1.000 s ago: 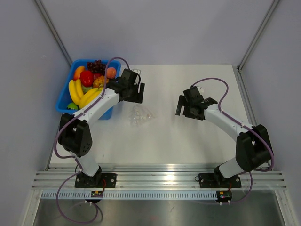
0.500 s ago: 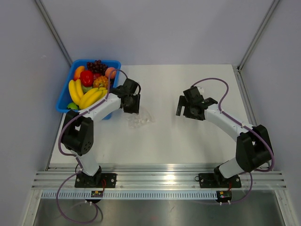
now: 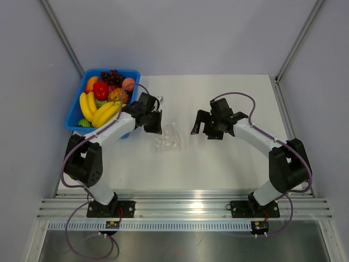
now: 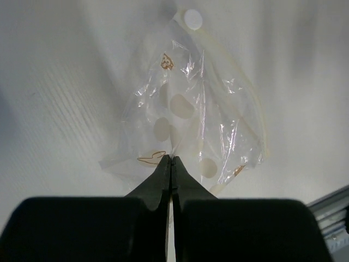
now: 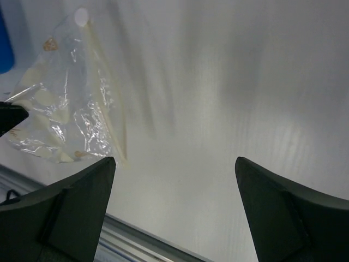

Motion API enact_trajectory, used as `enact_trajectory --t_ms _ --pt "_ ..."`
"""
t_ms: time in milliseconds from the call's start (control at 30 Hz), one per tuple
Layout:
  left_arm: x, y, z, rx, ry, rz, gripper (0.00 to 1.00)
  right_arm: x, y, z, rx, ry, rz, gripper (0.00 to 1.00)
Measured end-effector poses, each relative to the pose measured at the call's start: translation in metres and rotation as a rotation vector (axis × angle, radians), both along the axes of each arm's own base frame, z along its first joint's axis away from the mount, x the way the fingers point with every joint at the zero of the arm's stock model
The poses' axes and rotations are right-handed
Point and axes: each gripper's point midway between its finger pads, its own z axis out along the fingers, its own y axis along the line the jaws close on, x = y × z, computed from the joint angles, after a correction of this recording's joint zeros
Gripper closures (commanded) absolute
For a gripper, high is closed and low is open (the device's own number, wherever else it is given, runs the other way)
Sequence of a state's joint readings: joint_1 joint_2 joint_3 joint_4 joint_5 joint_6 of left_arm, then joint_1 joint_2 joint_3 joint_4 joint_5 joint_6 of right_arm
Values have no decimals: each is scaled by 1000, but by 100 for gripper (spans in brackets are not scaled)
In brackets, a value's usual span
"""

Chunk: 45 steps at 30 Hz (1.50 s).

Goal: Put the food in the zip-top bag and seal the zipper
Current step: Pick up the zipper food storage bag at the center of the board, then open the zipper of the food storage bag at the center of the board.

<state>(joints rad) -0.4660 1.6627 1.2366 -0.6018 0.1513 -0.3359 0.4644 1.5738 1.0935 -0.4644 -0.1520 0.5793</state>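
Left fingers (image 4: 170, 170) are pinching the clear bag (image 4: 191, 109) above the table (image 3: 229, 164), while the peach (image 3: 128, 83) is sitting in the blue bin (image 3: 73, 109).

The left fingers are pressing fully together on the bag's near edge, and the bag is hanging crumpled from them. Its zipper (image 4: 256, 103) is showing only as a faint pale strip along one side, and I cannot tell whether it is sealed. The right fingers (image 3: 202, 125) are hanging spread wide, gripping nothing, near the bag. The peach is resting by the bin's far rim, partly lost among other fruit, and the left arm is hiding the bin's near corner.
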Motion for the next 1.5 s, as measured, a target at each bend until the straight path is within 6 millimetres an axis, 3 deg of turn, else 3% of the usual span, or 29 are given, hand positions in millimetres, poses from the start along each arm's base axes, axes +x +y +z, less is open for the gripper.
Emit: enact_trajectory --t_ms 233,367,733,933,1000,1233,1500 --pt "9 -6 68 -264 -136 -28 100 0 33 20 191 -5 62 0" --pt "8 -9 85 -356 -170 -55 100 -5 41 21 264 16 74 1" --pt "-1 -18 90 -439 -142 -105 100 -9 52 38 463 40 64 1" --pt "-5 -13 85 -451 -129 -104 100 10 15 38 540 28 -61 1" --pt "-6 -14 87 -459 -128 -110 100 13 11 38 546 31 -76 0" --pt "-8 -17 92 -488 -131 -136 100 10 21 51 610 16 -8 1" --pt "-10 -21 97 -517 -135 -164 100 5 31 49 647 55 59 1"
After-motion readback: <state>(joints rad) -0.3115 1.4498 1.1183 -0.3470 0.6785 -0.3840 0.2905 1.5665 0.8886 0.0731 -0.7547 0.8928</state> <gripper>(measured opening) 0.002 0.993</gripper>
